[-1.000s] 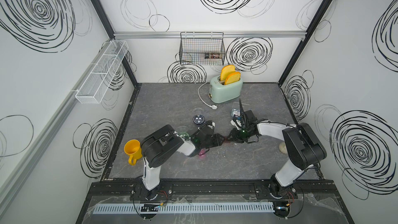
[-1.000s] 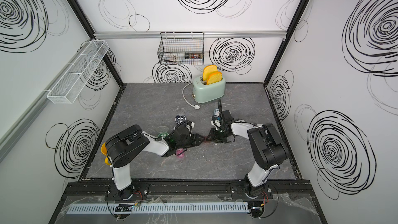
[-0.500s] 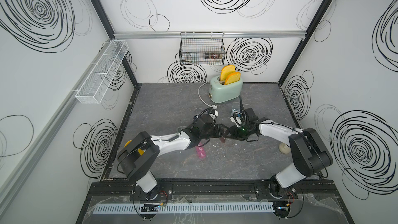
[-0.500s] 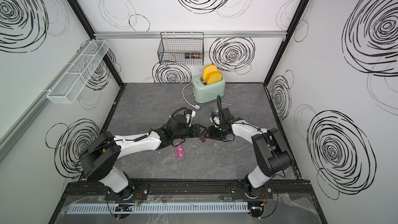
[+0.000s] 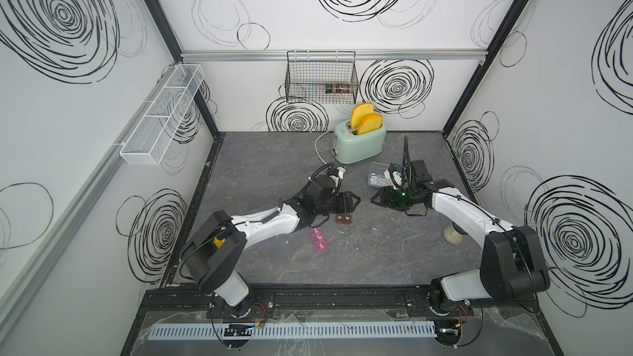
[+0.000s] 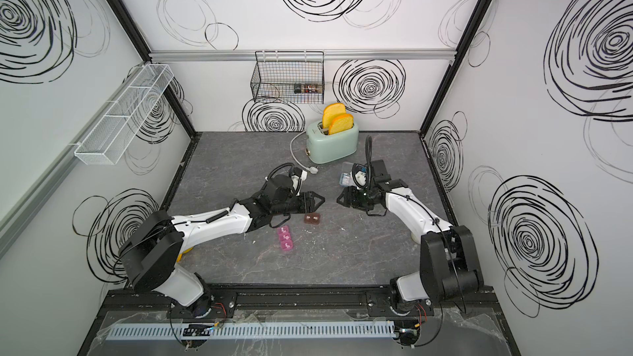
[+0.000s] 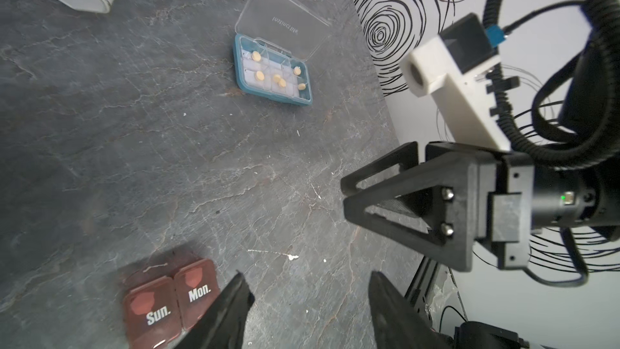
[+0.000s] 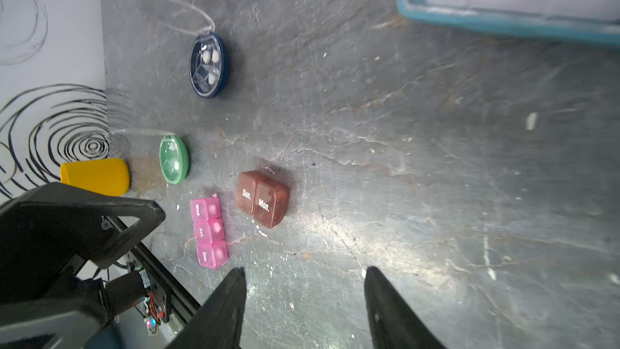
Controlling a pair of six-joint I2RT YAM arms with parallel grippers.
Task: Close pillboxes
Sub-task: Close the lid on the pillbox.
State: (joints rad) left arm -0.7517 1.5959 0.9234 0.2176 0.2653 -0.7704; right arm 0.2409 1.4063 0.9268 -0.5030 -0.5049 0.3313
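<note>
Both pincers wide and empty: left gripper and right gripper face each other, apart. The brown translucent two-cell pillbox lies near them, lids down. The pink three-cell strip also looks shut. The clear-blue rectangular pillbox sits near the mint-green toaster, lid thrown back. The round navy box and round green box seem open too. Judged: between boxes. Next: fold a lid over and press until it seats.

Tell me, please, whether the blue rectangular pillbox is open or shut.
Open. In the left wrist view the blue rectangular pillbox has its clear lid swung back, leaving the tan pills uncovered.
</note>
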